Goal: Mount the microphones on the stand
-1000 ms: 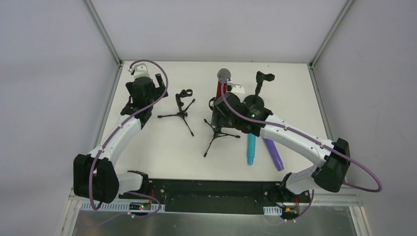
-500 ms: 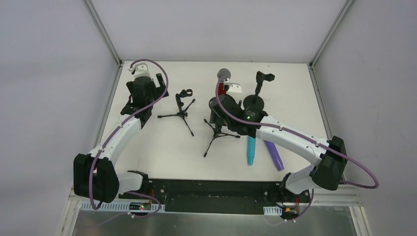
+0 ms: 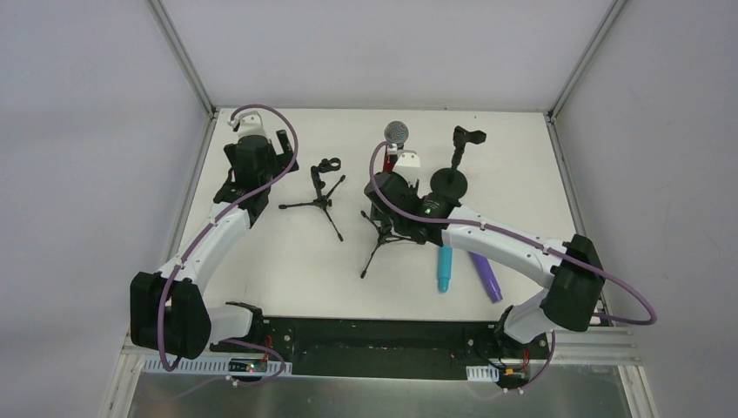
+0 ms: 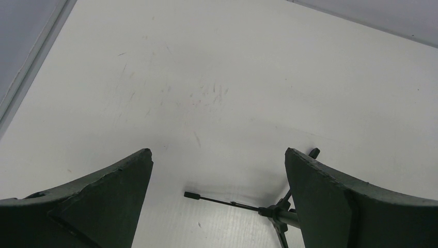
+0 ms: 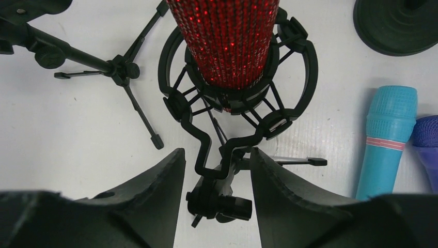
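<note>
In the black tripod stand point(image 5: 206, 147) the red glittery microphone point(image 5: 227, 36) is sitting; the cyan microphone point(image 5: 387, 139) and purple microphone point(image 5: 426, 135) are waiting beside it; the right hand point(image 5: 217, 155) is flanking its neck, grip unclear.

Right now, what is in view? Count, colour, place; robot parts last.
red microphone: 1, red, silver head, in the middle tripod stand's mount
cyan microphone: 1, cyan, pink ring, lying right of that stand
purple microphone: 1, purple, lying beside the cyan one
tripod stands: 2, black, mid-table; left one's clip empty
round-base stand: 1, black, right of the red one, clip empty
table: 1, white
left fingers: 2, dark, open, far left over table
right fingers: 2, dark, flanking the middle stand's neck
</note>
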{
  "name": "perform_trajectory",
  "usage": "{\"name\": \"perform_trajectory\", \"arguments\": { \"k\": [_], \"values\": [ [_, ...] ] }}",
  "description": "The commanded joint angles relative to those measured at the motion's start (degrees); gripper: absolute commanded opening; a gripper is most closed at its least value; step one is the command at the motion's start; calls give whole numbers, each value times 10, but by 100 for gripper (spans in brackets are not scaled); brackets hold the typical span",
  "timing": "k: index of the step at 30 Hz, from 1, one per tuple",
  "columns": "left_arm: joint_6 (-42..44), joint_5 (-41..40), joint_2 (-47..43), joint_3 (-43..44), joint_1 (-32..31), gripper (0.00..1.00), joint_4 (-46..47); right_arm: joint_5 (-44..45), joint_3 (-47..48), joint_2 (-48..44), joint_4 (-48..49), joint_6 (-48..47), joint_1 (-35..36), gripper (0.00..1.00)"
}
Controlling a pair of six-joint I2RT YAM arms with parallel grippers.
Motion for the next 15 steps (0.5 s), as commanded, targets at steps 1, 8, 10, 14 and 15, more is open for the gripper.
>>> {"name": "perform_trajectory", "arguments": {
  "k": [1, 8, 10, 14, 15],
  "values": [
    [0, 6, 3, 23, 1, 100, 11, 47, 12, 8, 12, -23, 8, 52],
    [1, 4, 1, 23, 1, 100, 11, 70, 11, 17, 24, -43, 11, 34],
    [2, 5, 1, 23, 1, 100, 11, 76, 10, 17, 29, -51, 11, 25],
    [1, 5, 1, 23, 1, 100, 11, 92, 13, 22, 40, -66, 11, 15],
    [2, 5, 2, 23, 1, 100, 11, 94, 13, 23, 44, -70, 10, 14]
  ]
}}
